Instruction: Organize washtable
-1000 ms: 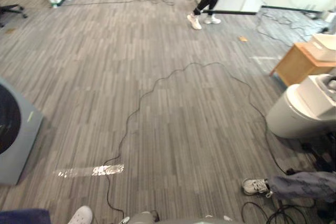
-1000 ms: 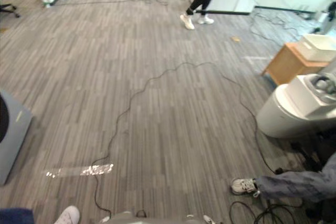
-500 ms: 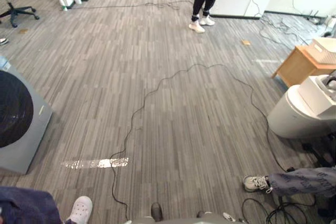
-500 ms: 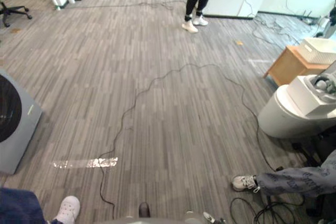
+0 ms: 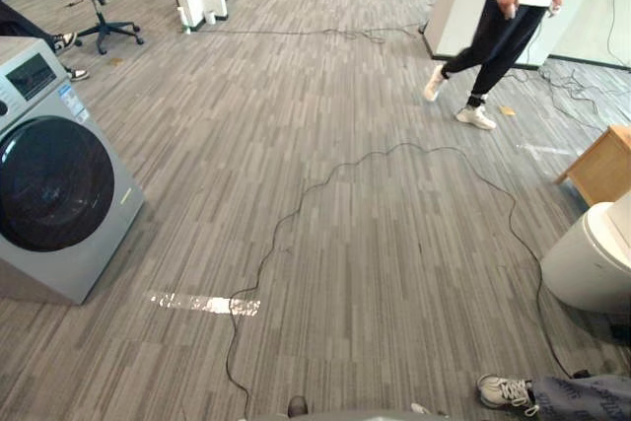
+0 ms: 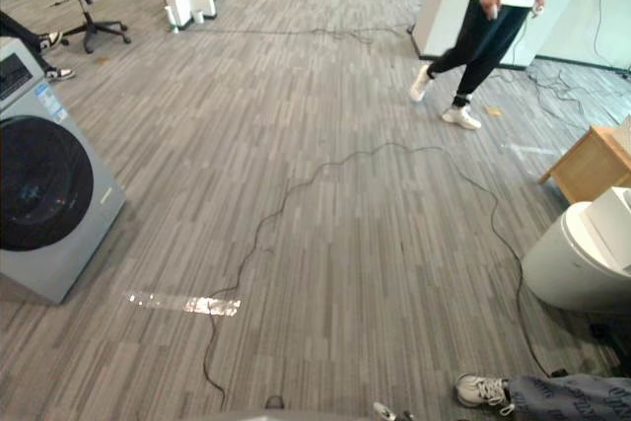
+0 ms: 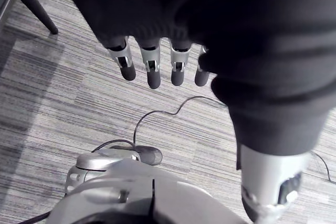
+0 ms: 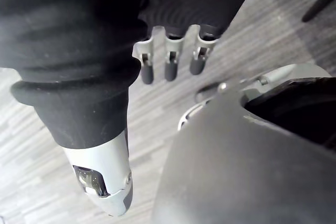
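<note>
Currently left hand (image 7: pixel 153 72) and right hand (image 8: pixel 169 61) hang relaxed, fingers straight, grasping nothing. Washing machine (image 5: pixel 59 204) stands well apart; weight and grip points of washtable items cannot be judged.

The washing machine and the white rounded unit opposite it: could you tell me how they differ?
The washing machine is grey and boxy, with a dark round door; the white rounded unit has plain curved sides. The washing machine stands at the robot's left, the white rounded unit at its right. Both stand on the grey striped floor.
</note>
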Robot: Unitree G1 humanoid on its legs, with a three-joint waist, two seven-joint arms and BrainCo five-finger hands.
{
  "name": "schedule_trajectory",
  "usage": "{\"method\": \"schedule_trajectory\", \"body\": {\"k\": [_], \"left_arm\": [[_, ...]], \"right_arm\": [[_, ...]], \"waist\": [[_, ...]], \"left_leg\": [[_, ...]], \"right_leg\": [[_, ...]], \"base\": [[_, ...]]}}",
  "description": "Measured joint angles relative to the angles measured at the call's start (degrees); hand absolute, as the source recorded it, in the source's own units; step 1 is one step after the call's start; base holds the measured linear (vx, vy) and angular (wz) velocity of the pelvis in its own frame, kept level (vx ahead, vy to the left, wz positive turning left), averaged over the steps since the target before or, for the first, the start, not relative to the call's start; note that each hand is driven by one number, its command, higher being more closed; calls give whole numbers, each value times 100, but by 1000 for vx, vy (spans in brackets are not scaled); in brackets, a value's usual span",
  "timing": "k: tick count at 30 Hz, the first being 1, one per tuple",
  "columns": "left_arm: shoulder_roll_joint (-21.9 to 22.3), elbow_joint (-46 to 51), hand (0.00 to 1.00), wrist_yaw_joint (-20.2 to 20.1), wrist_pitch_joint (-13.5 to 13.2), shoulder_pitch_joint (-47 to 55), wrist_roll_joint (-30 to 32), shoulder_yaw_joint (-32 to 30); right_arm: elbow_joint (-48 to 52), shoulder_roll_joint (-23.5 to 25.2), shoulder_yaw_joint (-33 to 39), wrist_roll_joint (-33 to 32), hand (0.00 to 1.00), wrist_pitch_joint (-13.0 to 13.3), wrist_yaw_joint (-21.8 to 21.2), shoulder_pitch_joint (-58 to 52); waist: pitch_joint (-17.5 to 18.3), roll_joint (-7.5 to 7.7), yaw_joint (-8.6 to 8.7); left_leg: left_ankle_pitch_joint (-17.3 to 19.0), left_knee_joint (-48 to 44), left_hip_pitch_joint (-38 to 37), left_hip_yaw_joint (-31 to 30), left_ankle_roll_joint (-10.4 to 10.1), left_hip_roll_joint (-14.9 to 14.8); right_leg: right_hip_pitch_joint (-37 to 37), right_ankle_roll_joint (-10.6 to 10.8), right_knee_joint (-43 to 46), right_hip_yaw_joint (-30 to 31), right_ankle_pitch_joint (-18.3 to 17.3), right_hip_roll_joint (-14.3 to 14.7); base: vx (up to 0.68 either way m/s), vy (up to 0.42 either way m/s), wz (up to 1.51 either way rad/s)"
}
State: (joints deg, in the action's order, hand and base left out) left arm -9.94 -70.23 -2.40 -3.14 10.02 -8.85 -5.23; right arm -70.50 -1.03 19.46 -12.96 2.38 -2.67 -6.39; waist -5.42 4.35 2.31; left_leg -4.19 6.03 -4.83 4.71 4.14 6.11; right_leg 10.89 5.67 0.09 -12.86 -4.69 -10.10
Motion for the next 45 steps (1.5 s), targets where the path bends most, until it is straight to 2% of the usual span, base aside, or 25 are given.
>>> {"method": "schedule_trajectory", "body": {"k": [7, 12, 17, 20, 28, 29, 30, 32, 33, 34, 35, 36, 37, 39, 40, 41, 42, 43, 44, 45], "left_arm": [[2, -5, 0, 9, -3, 5, -2, -23], [76, -20, 0, 35, 2, 37, 13, -410], [83, -27, 0, 167, -2, 39, 13, -460], [124, -40, 0, 247, -4, 52, 13, -672], [135, -79, 0, 261, -56, 23, 9, -771], [145, -51, 0, 257, -56, 23, 8, -889], [122, 4, 0, 255, -53, 41, 9, -891], [94, 39, 0, 251, -56, 39, 9, -889], [138, 49, 0, 273, -53, -6, 11, -883], [185, 45, 0, 272, -51, -5, 13, -850], [183, 46, 0, 267, -52, -14, 16, -815], [156, 44, 0, 255, -53, -39, 55, -779], [135, 39, 0, 244, -53, -72, 56, -755], [114, 35, 0, 238, -52, -111, 61, -683], [109, 35, 0, 231, -50, -109, 69, -676], [107, 37, 0, 224, -49, -110, 76, -697], [144, 42, 0, 191, -46, -105, 133, -867], [181, 47, 0, 164, -43, -100, 175, -986], [260, 99, 0, 126, -38, -78, 232, -1229], [390, 256, 0, 116, -32, 112, 229, -1454]], "right_arm": [[6, 3, -1, 8, 0, 44, 6, -7], [10, 10, -36, 35, 0, 137, 19, -25], [-1, 13, -65, 185, 0, 170, 27, -23], [-4, -12, -201, 209, 0, 170, 28, -16], [-10, -22, -181, 204, 0, 166, 19, -4], [10, -2, -121, 200, 0, 160, 20, 6], [51, 58, 0, 157, 0, 158, 29, 25], [107, 118, 44, 102, 0, 156, 37, -45], [192, 65, 18, 7, 0, 158, 17, -39], [288, -14, 19, -50, 0, 182, 14, -42], [302, -32, 5, -56, 0, 186, 29, -76], [351, -2, -40, -102, 0, 192, 63, -78], [396, 10, -39, -121, 0, 217, 114, -84], [426, 16, -27, -265, 0, 236, 137, -153], [431, 22, -19, -292, 0, 236, 138, -185], [431, 45, 16, -296, 0, 236, 139, -213], [428, 61, 74, -333, 0, 214, 136, -258], [431, 65, 119, -346, 0, 208, 131, -274], [438, 75, 228, -347, 0, 199, 126, -277], [458, 47, 276, -343, 0, 191, 121, -305]], "waist": [[0, 1, 9], [12, 13, 10], [81, 113, 1], [102, 130, -4], [101, 138, -17], [89, 184, -59], [57, 305, -56], [39, 337, -11], [-64, 288, 1], [-121, 58, 10], [-137, 45, 4], [-150, 58, 7], [-160, 66, 8], [-167, 68, 21], [-168, 72, 37], [-165, 81, 49], [-163, 77, 71], [-161, 57, 85], [-163, 6, 150], [-89, -91, 150]], "left_leg": [[41, 0, 5, 94, -19, -19], [136, 0, 28, 207, -33, -34], [148, -1, 88, 173, -33, -9], [142, -1, 131, 171, -23, -14], [259, -2, 307, 239, -76, -55], [316, -5, 335, 276, -3, 2], [392, -8, 322, 369, 2, 77], [488, -9, 190, 431, 66, 131], [513, -7, 65, 308, 138, 103], [532, -45, -57, 308, 168, -97], [564, -44, -124, 310, 168, -188], [644, -43, -216, 309, 135, -351], [706, -44, -278, 306, 83, -456], [842, -45, -432, 254, -112, -576], [968, -44, -552, 185, -239, -577], [1081, -43, -679, 133, -305, -530], [1227, -51, -846, 75, -340, -471], [1329, -59, -927, 27, -374, -465], [1629, -360, -943, -50, -485, -522], [1975, -913, -896, -18, -859, -692]], "right_leg": [[-29, 2, -22, 88, -2, 8], [-88, 39, -24, 255, -34, 8], [-129, 36, -10, 189, -79, 0], [-182, 20, -6, 193, -90, 10], [-401, -35, 119, 197, -152, 38], [-563, 13, 409, 193, -366, -55], [-781, 61, 868, 184, -658, -248], [-938, 85, 1457, 148, -895, -410], [-1341, -42, 2630, 40, -867, -514], [-1795, -251, 3134, 46, -1082, -396], [-1951, -272, 3170, 40, -1136, -302], [-2301, -192, 3149, 0, -1179, -99], [-2532, -122, 2988, -6, -1132, 37], [-2873, -34, 2286, -79, -763, 189], [-2959, -1, 1677, -108, -369, 204], [-3002, 16, 1416, -96, -125, 183], [-3120, -97, 1382, -39, 120, 122], [-3162, -190, 1446, -18, 190, 107], [-3233, -319, 1663, -33, 271, 175], [-3151, -504, 1763, -124, 351, 415]], "base": [[0, -1, -7], [4, -37, -17], [85, -58, 8], [51, -64, 1], [-7, -83, -4], [-62, -11, -2], [-24, 19, 9], [86, -4, 20], [120, -18, 6], [119, 8, -7], [178, 86, -13], [187, 75, -8], [259, 79, 1], [271, 54, 14], [368, 35, 30], [509, 8, 47], [463, -27, 46], [523, -67, 57], [564, -127, 50], [613, -146, 45]]}}
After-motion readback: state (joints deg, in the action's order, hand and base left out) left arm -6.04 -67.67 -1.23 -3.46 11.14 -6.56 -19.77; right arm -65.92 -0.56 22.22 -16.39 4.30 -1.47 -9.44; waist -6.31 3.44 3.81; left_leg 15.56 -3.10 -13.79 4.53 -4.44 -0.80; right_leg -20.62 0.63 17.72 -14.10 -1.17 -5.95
